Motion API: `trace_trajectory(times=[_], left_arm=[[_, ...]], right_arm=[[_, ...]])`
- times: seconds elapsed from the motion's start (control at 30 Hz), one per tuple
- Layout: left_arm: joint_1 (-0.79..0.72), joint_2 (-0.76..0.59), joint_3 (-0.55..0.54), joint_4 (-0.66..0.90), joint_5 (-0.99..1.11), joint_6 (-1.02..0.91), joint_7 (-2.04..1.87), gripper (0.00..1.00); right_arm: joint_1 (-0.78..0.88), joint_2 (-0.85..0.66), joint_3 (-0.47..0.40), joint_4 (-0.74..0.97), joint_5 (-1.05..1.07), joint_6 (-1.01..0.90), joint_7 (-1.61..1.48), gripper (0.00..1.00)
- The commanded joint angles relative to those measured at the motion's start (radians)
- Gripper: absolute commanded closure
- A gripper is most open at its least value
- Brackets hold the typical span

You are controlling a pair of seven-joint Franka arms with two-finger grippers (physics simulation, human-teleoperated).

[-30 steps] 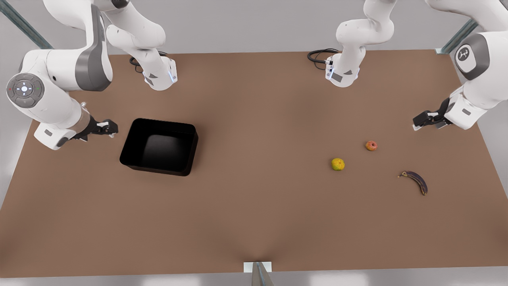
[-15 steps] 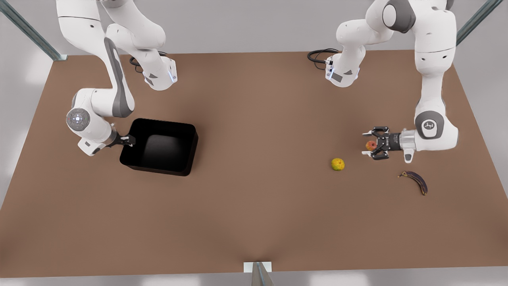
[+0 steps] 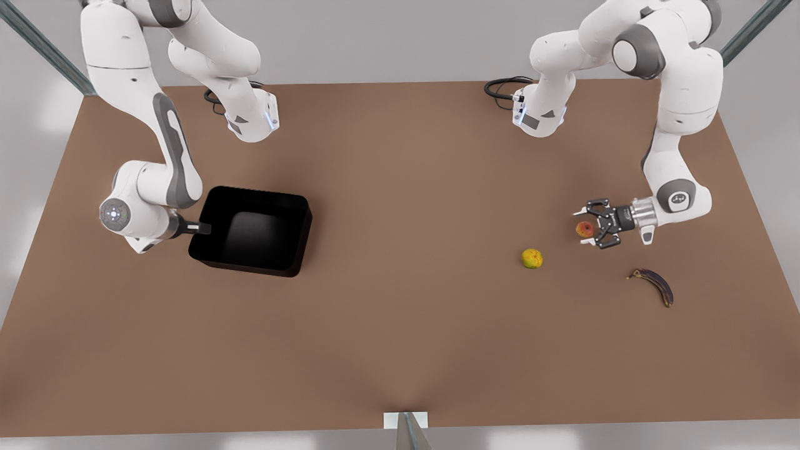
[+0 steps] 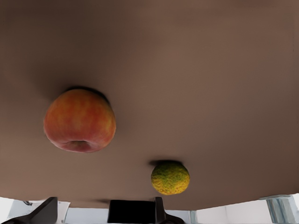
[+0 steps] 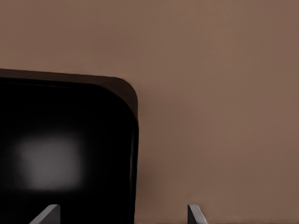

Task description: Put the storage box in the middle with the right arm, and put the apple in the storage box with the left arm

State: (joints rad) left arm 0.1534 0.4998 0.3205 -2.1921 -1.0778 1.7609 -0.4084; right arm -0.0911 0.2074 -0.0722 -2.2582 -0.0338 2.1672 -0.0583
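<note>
Already apple (image 3: 585, 229) between open left claw (image 3: 588, 228); right claw (image 3: 205, 229) astride storage box (image 3: 252, 230) rim

The left gripper (image 3: 586, 224), black with two fingers, sits at the right middle of the front view, fingers spread apart and pointing toward the frame's left; its white forearm rises toward the upper right corner. The right gripper (image 3: 203, 228) sits at the left middle, fingers parted, pointing toward the frame's right from a white, folded elbow at the left edge.
</note>
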Motion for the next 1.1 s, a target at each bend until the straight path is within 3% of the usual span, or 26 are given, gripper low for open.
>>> trace_trajectory(times=[0.0, 0.13, 0.23, 0.5, 0.57, 0.73, 0.9, 1.07], left_arm=[[0.000, 0.008, 0.000, 0.000, -0.033, 0.000, 0.010, 0.00], [0.021, 0.059, 0.000, 0.021, -0.082, 0.006, 0.028, 0.00], [0.028, 0.085, 0.000, 0.032, -0.088, 0.017, 0.031, 0.00], [0.044, 0.094, 0.012, -0.038, -0.082, 0.051, 0.163, 0.00], [0.064, 0.115, 0.017, -0.029, -0.088, 0.052, 0.161, 0.02], [0.064, 0.128, 0.023, -0.020, -0.145, 0.031, 0.151, 0.05], [0.075, 0.140, 0.023, -0.026, -0.180, -0.023, 0.174, 0.05], [0.089, 0.155, 0.025, -0.026, -0.220, -0.060, 0.181, 0.13]], right_arm=[[-0.001, 0.007, 0.002, 0.000, 0.000, 0.000, 0.000, 0.00], [0.001, 0.036, 0.008, 0.005, 0.000, -0.001, 0.001, 0.00], [-0.001, 0.043, 0.008, 0.005, -0.001, -0.012, -0.012, 0.50], [-0.006, 0.104, 0.012, 0.014, -0.001, -0.010, -0.017, 0.53], [-0.007, 0.119, 0.015, 0.026, -0.001, -0.026, -0.015, 0.68], [-0.012, 0.121, 0.022, 0.065, -0.001, -0.086, -0.018, 0.79], [-0.010, 0.136, 0.022, 0.065, -0.003, -0.075, -0.018, 0.79], [-0.006, 0.139, 0.029, 0.074, -0.003, -0.073, -0.020, 0.79]])
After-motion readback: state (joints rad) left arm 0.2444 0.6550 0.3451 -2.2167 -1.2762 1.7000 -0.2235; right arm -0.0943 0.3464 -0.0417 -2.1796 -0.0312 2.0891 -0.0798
